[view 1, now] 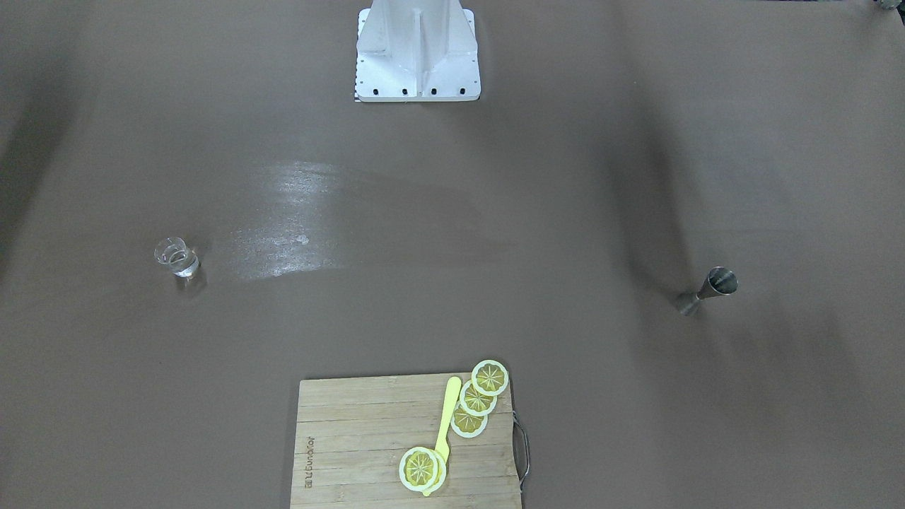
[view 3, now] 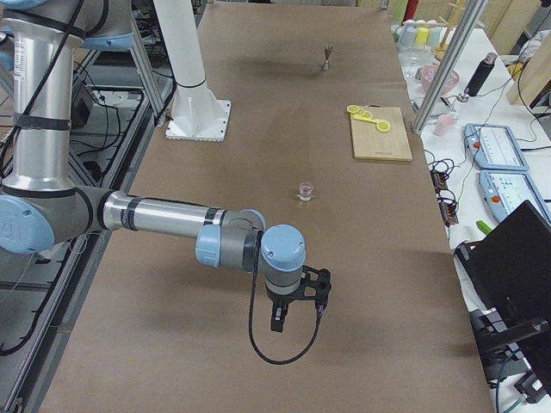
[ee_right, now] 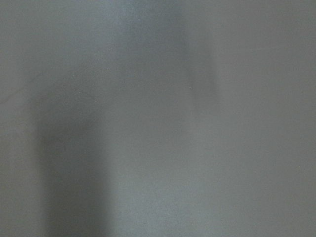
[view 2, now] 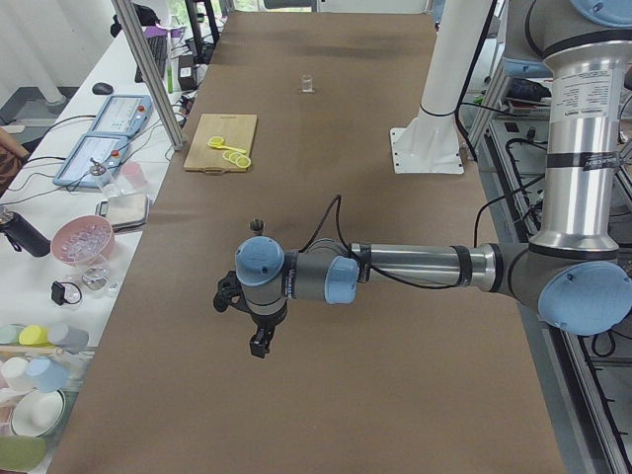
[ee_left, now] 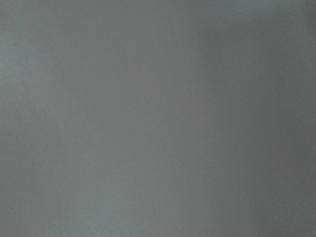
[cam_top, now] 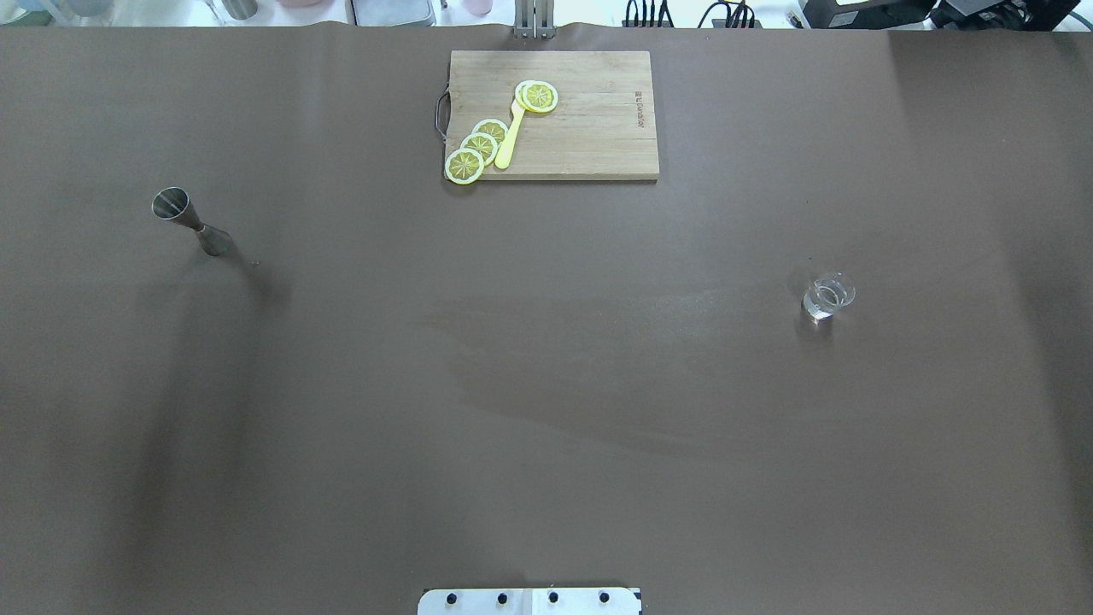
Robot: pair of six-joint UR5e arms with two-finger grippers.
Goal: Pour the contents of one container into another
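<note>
Nothing of the pour looks begun, as far as I can judge. In the overhead view the glass (cam_top: 827,296) stands upright at right of centre on the brown table (cam_top: 546,410), and the jigger (cam_top: 192,222) stands upright far off at the left, so the two are well apart with bare table between them. The glass seems to hold a little clear liquid, though I can't be sure of it. The jigger's open top cone shows nothing inside that I can make out.

Neither arm reaches into the overhead or front views. From the table's ends, the left gripper (view 2: 252,331) hangs well above the table in the lower left of that view, with the jigger just beyond it. The right gripper (view 3: 293,311) hangs in the lower middle of its view, nearer the camera than the glass and apart from it. Neither touches anything. Whether their fingers are apart or together I cannot tell from these angles, and both wrist cameras give only blurred grey.

A board (cam_top: 589,128) with lemon slices (cam_top: 478,145) sits at top centre, out of the way.

All of it is left: grasp the glass, bring it and the jigger together, tip.
</note>
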